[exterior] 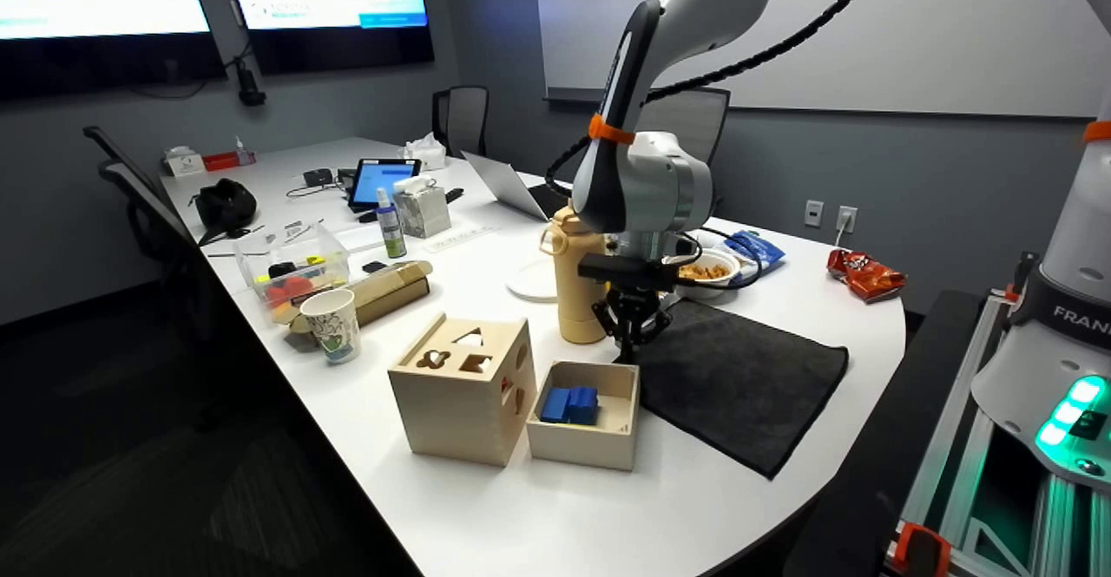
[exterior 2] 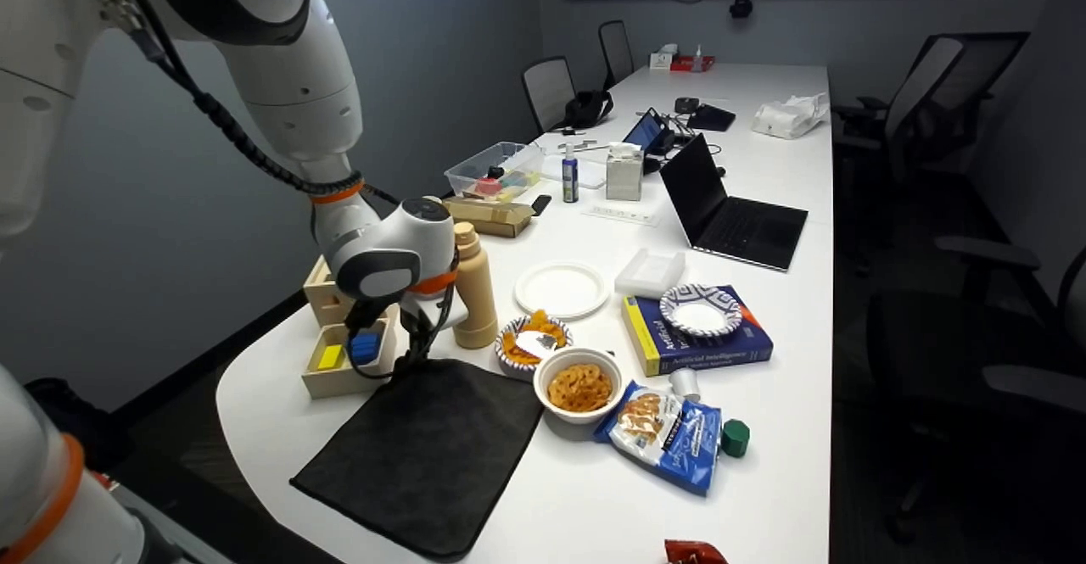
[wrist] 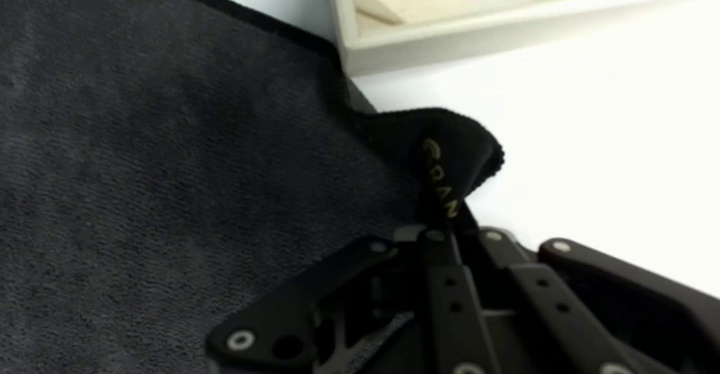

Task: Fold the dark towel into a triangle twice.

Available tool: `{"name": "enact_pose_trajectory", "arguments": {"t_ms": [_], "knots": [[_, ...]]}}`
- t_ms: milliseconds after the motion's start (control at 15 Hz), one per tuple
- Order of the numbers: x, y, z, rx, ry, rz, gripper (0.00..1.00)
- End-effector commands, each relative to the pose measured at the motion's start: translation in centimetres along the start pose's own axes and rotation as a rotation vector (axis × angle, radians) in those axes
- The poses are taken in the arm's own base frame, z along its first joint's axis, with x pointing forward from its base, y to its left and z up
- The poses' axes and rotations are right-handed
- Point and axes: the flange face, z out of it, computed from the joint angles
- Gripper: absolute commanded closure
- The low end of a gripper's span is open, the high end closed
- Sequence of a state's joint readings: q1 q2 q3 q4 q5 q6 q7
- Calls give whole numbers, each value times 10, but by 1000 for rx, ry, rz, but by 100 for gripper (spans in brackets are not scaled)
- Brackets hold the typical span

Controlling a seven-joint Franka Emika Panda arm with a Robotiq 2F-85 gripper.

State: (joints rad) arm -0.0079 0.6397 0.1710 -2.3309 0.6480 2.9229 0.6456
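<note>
Even though the table [exterior: 486, 516] is pretty crowded, the towel [exterior: 738, 377] gets a decent patch of its rounded end, spread out as a four-sided sheet in both exterior views. It's dark, close to black, with a fuzzy nap and an even blacker edging, and most of it looks flat. Odd bit out is one corner: up close in the wrist view it's bunched and curled over, with some pale lettering on the curl (I can make out RAN, the first letter's kinda twisted). That's where the gripper [wrist: 467, 238] comes in, fingers squeezed together on the cloth right by the letters.

As for the clutter, a wooden cube [exterior: 451, 412] with cutout shapes stands near that corner. Tall tan bottle [exterior: 576, 286] too, upright and just beside the gripper, so elbow room is tight on that side. Worst offender is the open wooden tray [exterior: 580, 449]: in the wrist view its corner comes right up to the towel's edge, and I can't tell if they actually touch. Over by another corner of the towel, a blue bag [exterior 2: 666, 437] lies with a white bowl [exterior 2: 585, 416] between it and the cloth. Smallest of the lot, some blue blocks [exterior: 568, 405] sit inside the tray.
</note>
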Motion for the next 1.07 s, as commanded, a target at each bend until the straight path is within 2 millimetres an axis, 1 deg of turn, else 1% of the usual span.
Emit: {"name": "enact_pose_trajectory", "arguments": {"t_ms": [0, 267, 400, 533, 600, 733, 1000], "knots": [[-6, -3, -34, 74, 35, -32, 99], [-15, -15, -57, 158, 45, -90, 99], [-20, -17, -68, 206, 50, -105, 99], [-21, -16, -73, 237, 53, -101, 99], [-19, -13, -73, 247, 52, -92, 99], [-8, -1, -68, 246, 57, -60, 99], [19, 35, -55, 209, 74, -7, 99]]}}
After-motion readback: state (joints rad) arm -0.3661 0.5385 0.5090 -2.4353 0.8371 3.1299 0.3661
